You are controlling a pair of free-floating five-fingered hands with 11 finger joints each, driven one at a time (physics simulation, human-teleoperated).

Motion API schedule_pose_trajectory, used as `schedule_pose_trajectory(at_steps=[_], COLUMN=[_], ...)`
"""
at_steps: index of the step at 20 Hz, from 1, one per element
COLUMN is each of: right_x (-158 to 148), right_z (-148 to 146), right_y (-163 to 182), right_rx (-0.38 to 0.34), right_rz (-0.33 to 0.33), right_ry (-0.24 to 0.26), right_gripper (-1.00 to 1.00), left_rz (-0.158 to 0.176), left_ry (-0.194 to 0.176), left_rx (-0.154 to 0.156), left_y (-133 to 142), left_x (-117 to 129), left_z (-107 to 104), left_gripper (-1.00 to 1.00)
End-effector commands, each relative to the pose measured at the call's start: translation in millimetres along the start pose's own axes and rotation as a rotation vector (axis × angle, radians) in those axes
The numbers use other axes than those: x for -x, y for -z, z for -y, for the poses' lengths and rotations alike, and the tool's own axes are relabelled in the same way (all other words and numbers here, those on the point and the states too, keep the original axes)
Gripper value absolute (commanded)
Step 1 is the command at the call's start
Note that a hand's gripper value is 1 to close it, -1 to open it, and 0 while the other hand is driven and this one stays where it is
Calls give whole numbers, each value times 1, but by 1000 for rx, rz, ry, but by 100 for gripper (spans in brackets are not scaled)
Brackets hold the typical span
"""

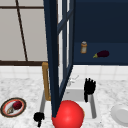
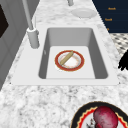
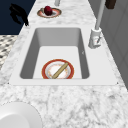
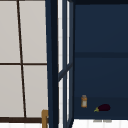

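My right hand (image 1: 89, 87) hovers over the back right of the sink (image 1: 93, 107), open, fingers straight up, holding nothing. Low by the sink's front left corner, my left hand (image 1: 38, 117) hangs with relaxed fingers and holds nothing. From the right side the left hand (image 3: 18, 13) floats off the counter's front edge, near a plate with a dark red round food (image 3: 48, 10). A hand (image 2: 123, 61) shows at the counter's front edge in the left side view. In the sink lies a red-rimmed plate (image 2: 80, 65) with a wooden stick (image 2: 66, 58) across it.
An open dark blue cabinet door (image 1: 53, 55) juts out over the sink. On the cabinet shelf are a jar (image 1: 83, 47) and an eggplant (image 1: 102, 54). A big red ball (image 1: 68, 114) shows at the front. A white plate (image 1: 121, 114) sits right, the faucet (image 2: 32, 35) behind the sink.
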Motion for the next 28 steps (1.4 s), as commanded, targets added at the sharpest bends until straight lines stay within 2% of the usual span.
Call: schedule_pose_trajectory(at_steps=[1, 11, 25, 28], right_x=[-21, -84, -187, -204], right_z=[-24, -84, -142, -146], right_y=[-5, -20, -42, -46], right_rx=[-41, -95, -223, -250], right_rz=[9, 10, -12, -30], right_ry=[-58, -59, -85, -105], right_gripper=[-100, -100, -100, -100], left_rz=[0, 0, 0, 0], left_ry=[0, 0, 0, 0], left_rx=[0, 0, 0, 0], left_y=[0, 0, 0, 0], left_x=[0, 0, 0, 0], left_z=[0, 0, 0, 0], left_gripper=[0, 0, 0, 0])
